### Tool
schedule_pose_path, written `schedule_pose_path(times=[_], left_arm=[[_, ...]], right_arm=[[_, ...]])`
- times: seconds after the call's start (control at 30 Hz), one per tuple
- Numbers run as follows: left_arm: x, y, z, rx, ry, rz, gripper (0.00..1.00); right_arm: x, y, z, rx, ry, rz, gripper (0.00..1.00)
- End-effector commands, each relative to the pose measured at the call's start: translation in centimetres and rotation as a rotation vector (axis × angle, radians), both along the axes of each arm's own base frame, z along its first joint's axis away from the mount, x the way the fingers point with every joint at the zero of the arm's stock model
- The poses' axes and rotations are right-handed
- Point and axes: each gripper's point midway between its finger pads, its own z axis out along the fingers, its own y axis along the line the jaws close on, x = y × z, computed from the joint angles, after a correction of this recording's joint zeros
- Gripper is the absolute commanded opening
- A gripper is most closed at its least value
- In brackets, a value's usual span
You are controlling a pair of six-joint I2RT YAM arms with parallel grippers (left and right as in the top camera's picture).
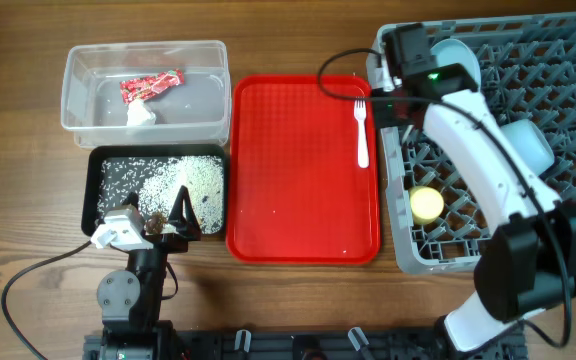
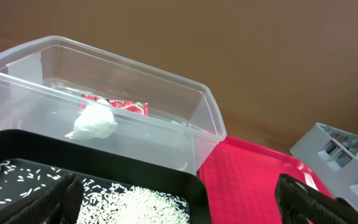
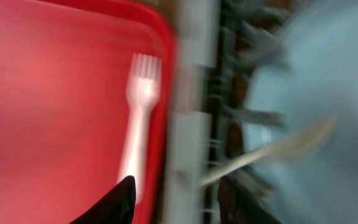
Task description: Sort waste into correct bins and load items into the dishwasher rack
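Observation:
The clear tub [image 1: 78,95] holds the red wrapper [image 1: 151,85] and the white tissue [image 1: 141,114]; both also show in the left wrist view [image 2: 120,104] [image 2: 95,121]. The black tray [image 1: 93,190] holds rice [image 1: 193,180]. My left gripper [image 1: 168,222] is open and empty over the tray's near edge [image 2: 179,208]. The white fork [image 1: 361,130] lies on the red tray [image 1: 298,170], near its right edge. My right gripper [image 3: 179,205] is open and empty above the grey rack's [image 1: 408,245] left wall, between the fork [image 3: 138,124] and a white spoon [image 3: 272,152] inside the rack.
The rack holds a yellow cup [image 1: 427,203], a pale bowl [image 1: 528,145] and a pale blue plate [image 1: 451,52]. The right arm stretches across the rack. The right wrist view is blurred. A black cable loops over the red tray's top right corner [image 1: 338,85].

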Motion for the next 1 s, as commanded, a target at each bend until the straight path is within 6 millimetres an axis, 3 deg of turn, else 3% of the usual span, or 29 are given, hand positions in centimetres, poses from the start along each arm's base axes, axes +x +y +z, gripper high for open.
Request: schedule_pose_path(times=[0.0, 0.03, 0.13, 0.3, 0.53, 0.77, 0.97], left_arm=[[0.0, 0.0, -0.3, 0.001, 0.009, -0.001, 1.00], [0.0, 0.0, -0.3, 0.001, 0.009, -0.001, 1.00], [0.0, 0.0, -0.3, 0.001, 0.009, -0.001, 1.00], [0.0, 0.0, -0.3, 0.001, 0.009, -0.001, 1.00], [0.0, 0.0, -0.3, 0.001, 0.009, -0.001, 1.00], [0.0, 0.0, -0.3, 0.001, 0.009, -0.001, 1.00], [0.0, 0.0, -0.3, 0.001, 0.009, -0.001, 1.00]], right_arm=[[-1.8, 6.8, 2.3, 0.097, -0.050, 0.176, 0.45], [-2.2, 8.4, 2.1, 0.098, -0.054, 0.201, 0.47], [-2.2, 9.1, 1.1, 0.009, -0.088, 0.110, 0.53], [-0.1, 7.8, -2.5, -0.102, -0.114, -0.037, 0.55], [2.1, 3.2, -8.8, -0.088, -0.006, -0.220, 0.54], [1.8, 2.7, -11.8, -0.065, 0.093, -0.156, 0.45], [0.1, 4.0, -14.9, -0.004, 0.214, -0.135, 0.41]])
